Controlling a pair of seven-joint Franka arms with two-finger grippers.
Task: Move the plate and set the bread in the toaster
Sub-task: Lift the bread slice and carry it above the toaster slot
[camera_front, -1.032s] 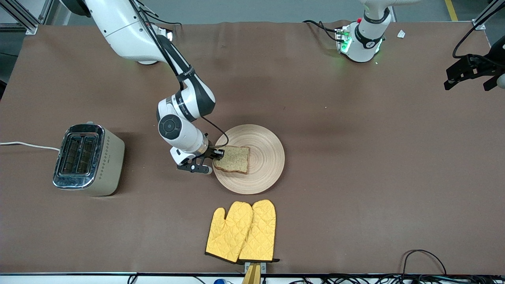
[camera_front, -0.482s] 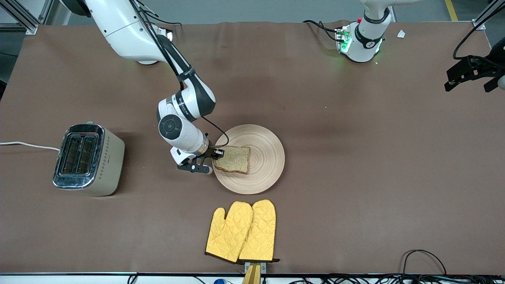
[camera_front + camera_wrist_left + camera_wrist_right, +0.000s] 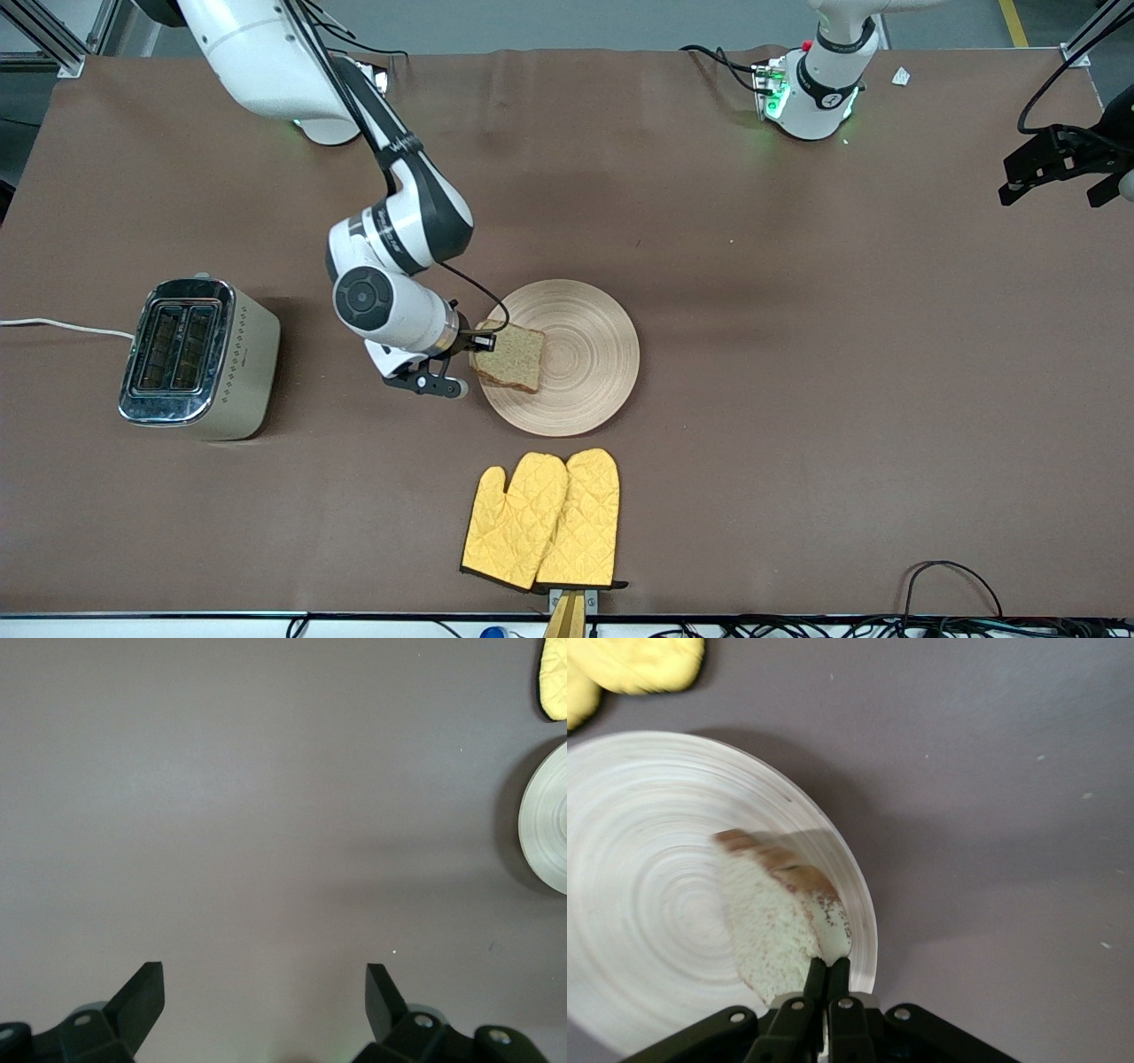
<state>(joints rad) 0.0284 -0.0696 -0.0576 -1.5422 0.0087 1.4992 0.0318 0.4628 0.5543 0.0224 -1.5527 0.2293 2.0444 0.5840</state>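
The pale wooden plate (image 3: 567, 356) lies mid-table; it also shows in the right wrist view (image 3: 647, 904) and at the edge of the left wrist view (image 3: 547, 819). My right gripper (image 3: 479, 344) is shut on the edge of the bread (image 3: 508, 356), which is lifted and tilted over the plate's rim toward the right arm's end; the right wrist view shows the bread (image 3: 775, 921) pinched in my right gripper (image 3: 828, 970). The toaster (image 3: 197, 357) stands toward the right arm's end of the table. My left gripper (image 3: 264, 988) is open over bare table, waiting.
Two yellow oven mitts (image 3: 545, 520) lie nearer the front camera than the plate, by the table's front edge. The toaster's white cord (image 3: 62, 326) runs off the table's end. Black cables (image 3: 948, 585) lie at the front edge toward the left arm's end.
My right gripper has lifted the bread's edge and pulled it toward the toaster's end; the slice now stands tilted over the plate's rim. The plate and left arm have not moved.
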